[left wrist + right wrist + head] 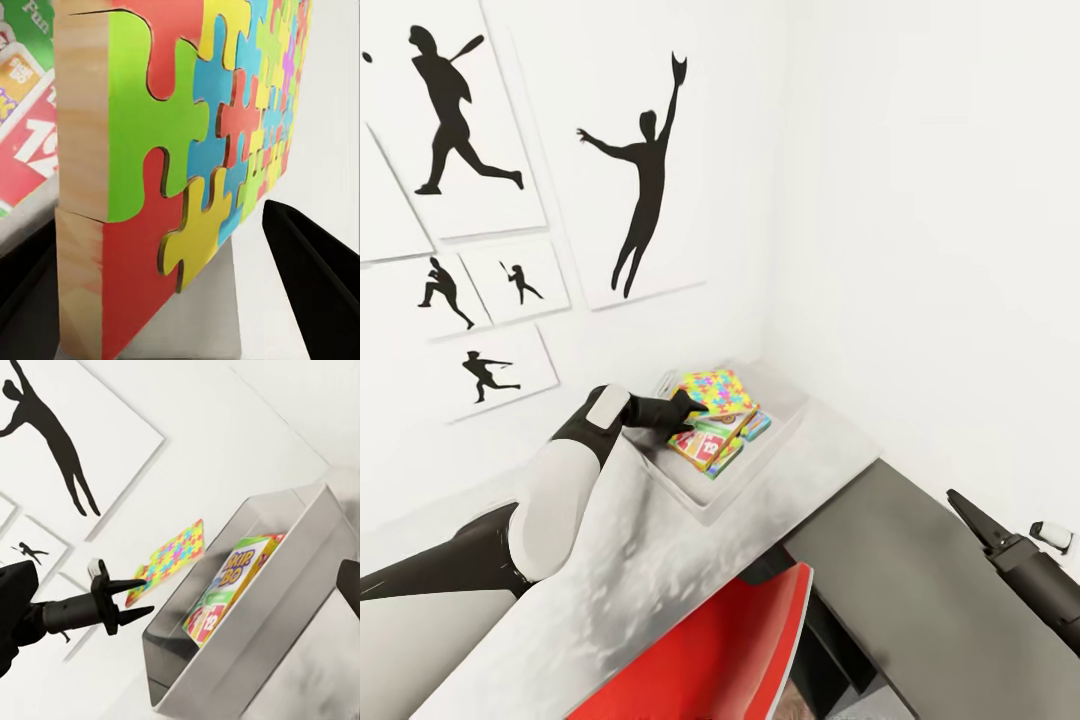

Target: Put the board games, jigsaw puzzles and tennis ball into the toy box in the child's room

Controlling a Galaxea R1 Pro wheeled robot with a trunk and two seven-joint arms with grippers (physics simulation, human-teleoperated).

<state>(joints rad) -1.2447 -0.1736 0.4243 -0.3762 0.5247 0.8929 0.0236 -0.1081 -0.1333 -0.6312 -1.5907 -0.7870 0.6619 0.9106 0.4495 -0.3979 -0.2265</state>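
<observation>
The left gripper reaches over the near rim of the shallow light-grey toy box, which sits on the pale grey mottled bench in the corner of the white-walled room. Its jaws are spread on either side of a thin multicoloured jigsaw puzzle square; whether they touch it I cannot tell. From the right wrist camera the puzzle hangs tilted over the box's far rim, with free air beneath it. The left wrist camera shows its pale wooden edge up close.

Inside the box a white-green-red "SKIP-BO" game box leans on edge against other flat printed boxes, with bare box floor beside it.

The right gripper hovers well apart over the lower dark-grey desk, jaws held open. A red chair back sits tucked at the bench's near edge. Black baseball-player silhouette pictures hang on the wall.
</observation>
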